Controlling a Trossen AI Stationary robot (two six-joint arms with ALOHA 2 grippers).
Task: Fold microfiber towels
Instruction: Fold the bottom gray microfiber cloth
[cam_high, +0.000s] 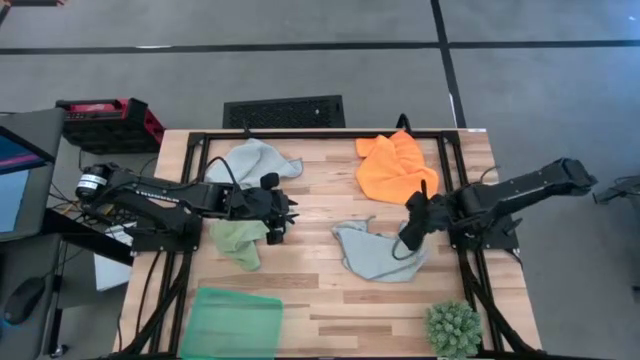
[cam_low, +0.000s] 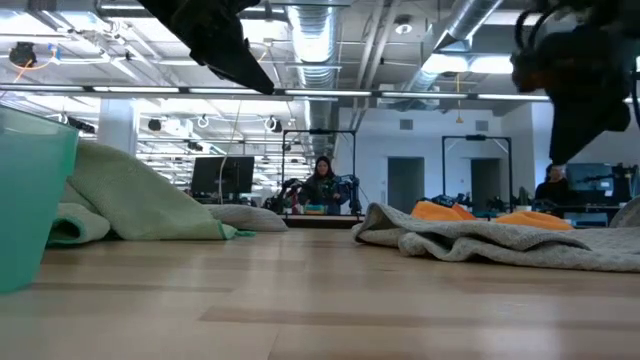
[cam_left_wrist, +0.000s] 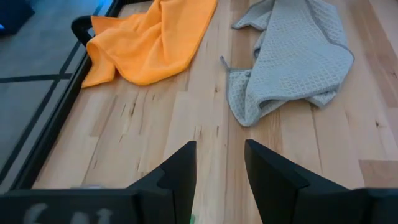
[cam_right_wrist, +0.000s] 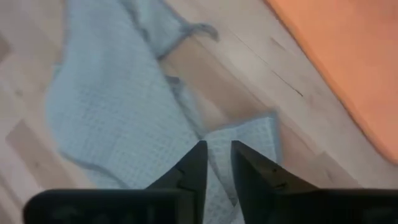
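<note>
A pale grey-blue towel (cam_high: 375, 252) lies crumpled on the table right of the middle; it also shows in the low view (cam_low: 500, 240). My right gripper (cam_high: 412, 236) hovers over its right part (cam_right_wrist: 214, 155), fingers a narrow gap apart and holding nothing. A light green towel (cam_high: 238, 241) lies bunched at the left. My left gripper (cam_high: 281, 214) stands just right of it, open and empty (cam_left_wrist: 219, 155), above the bare wood. An orange towel (cam_high: 395, 166) lies at the far right. A second grey-blue towel (cam_high: 258, 160) lies at the far left.
A green translucent tray (cam_high: 235, 322) stands at the near left edge. A spiky green plant (cam_high: 453, 328) stands at the near right corner. Bare wood (cam_high: 310, 215) lies between the two grippers. A person (cam_low: 322, 185) sits in the room beyond the table.
</note>
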